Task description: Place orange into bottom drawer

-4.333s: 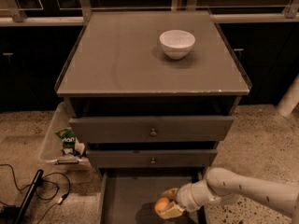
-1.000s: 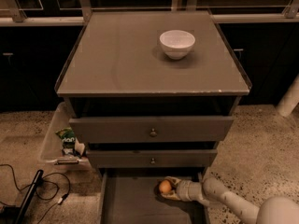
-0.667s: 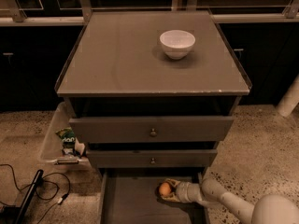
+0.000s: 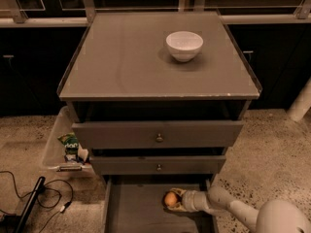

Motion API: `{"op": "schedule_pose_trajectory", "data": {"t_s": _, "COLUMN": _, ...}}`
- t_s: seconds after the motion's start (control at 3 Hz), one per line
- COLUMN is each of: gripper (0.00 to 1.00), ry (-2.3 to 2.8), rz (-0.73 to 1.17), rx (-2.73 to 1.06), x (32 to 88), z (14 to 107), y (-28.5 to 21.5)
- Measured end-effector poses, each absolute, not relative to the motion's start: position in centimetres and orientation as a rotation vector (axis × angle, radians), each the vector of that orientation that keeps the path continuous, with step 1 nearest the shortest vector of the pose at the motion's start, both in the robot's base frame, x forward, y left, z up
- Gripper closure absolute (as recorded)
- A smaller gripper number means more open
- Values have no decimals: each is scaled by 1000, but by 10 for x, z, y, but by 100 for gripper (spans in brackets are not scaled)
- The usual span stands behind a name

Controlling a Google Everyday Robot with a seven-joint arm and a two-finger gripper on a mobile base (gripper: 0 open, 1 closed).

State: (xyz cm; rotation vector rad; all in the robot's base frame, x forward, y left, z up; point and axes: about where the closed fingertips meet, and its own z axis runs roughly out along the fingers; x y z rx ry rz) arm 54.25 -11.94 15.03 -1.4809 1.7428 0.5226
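Observation:
The orange (image 4: 170,199) is small and round, low over the floor of the open bottom drawer (image 4: 133,210), near its back right. My gripper (image 4: 173,199) reaches in from the right on a pale arm and is opening around the orange. The two upper grey drawers (image 4: 158,135) with round knobs stand above it, slightly pulled out.
A white bowl (image 4: 184,45) sits on the cabinet top (image 4: 121,62). A clear bin (image 4: 63,147) with snack packets stands on the floor at the cabinet's left. Black cables (image 4: 34,198) lie on the speckled floor at lower left. The arm's elbow (image 4: 282,220) fills the lower right corner.
The gripper has lowered the orange from above the open bottom drawer down into it, toward the back right. In the last second it has barely moved.

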Motion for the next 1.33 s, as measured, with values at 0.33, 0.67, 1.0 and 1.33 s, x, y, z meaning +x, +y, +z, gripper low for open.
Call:
{"op": "schedule_pose_trajectory", "data": {"t_s": 0.33, "gripper": 58, "ry": 1743, "rz": 523, "rx": -1481, "x": 542, "z": 150, "y": -119}}
{"op": "schedule_pose_trajectory", "data": {"t_s": 0.67, "gripper": 35, "ry": 1743, "rz": 523, "rx": -1481, "x": 542, "z": 150, "y": -119}}
{"op": "schedule_pose_trajectory", "data": {"t_s": 1.0, "gripper": 12, "ry": 1743, "rz": 523, "rx": -1481, "x": 542, "z": 150, "y": -119}}
{"op": "schedule_pose_trajectory", "data": {"t_s": 1.33, "gripper": 0, "ry": 1743, "rz": 523, "rx": -1481, "x": 542, "z": 150, "y": -119}}
